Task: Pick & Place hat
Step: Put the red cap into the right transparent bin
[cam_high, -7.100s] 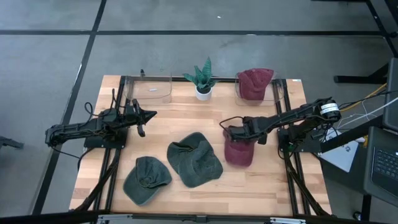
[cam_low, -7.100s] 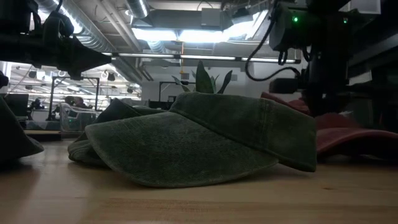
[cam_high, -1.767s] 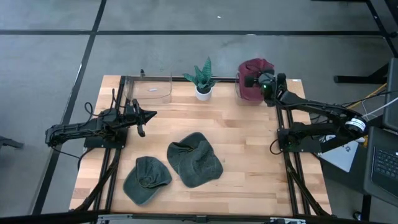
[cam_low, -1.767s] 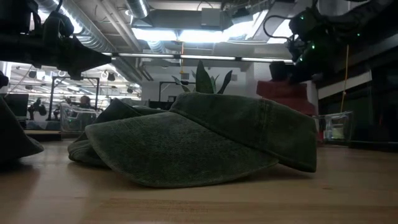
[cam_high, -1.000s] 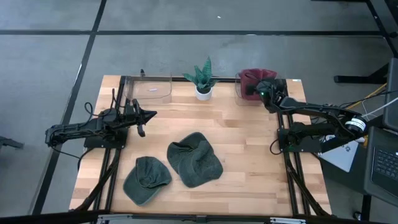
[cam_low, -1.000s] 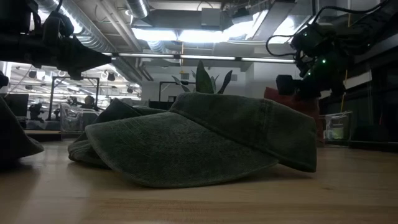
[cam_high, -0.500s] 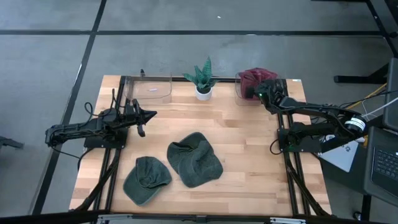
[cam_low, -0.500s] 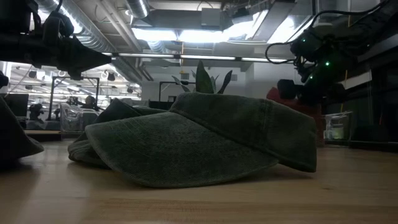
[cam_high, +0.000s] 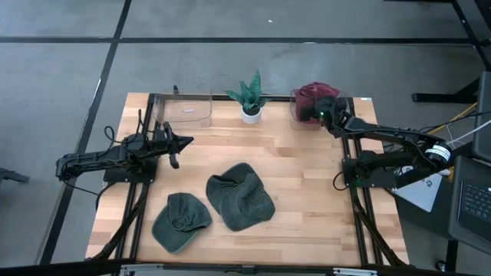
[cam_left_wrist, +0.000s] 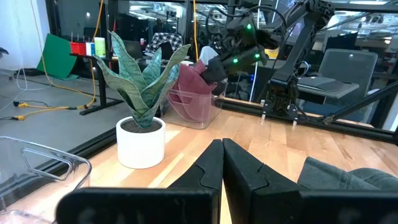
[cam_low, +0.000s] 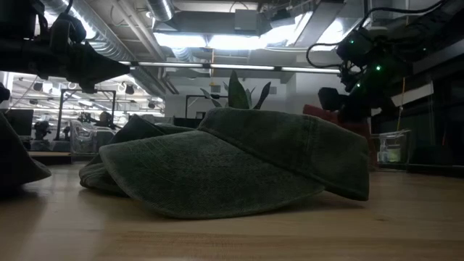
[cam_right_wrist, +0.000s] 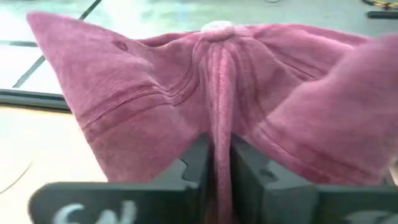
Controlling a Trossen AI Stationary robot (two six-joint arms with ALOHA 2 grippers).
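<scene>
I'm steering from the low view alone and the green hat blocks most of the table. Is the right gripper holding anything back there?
Observer: Yes. The right wrist view shows the right gripper shut on a fold of the maroon hat.
Operator: Where is that hat relative to the bin?
Observer: In the high view it sits in the clear bin at the table's far right corner, beside the potted plant.
Operator: Is the left arm nearby?
Observer: No. The left gripper hangs shut over the table's left side.
Operator: How many hats remain on the table?
Observer: Two green hats, lying near the front edge.
</scene>
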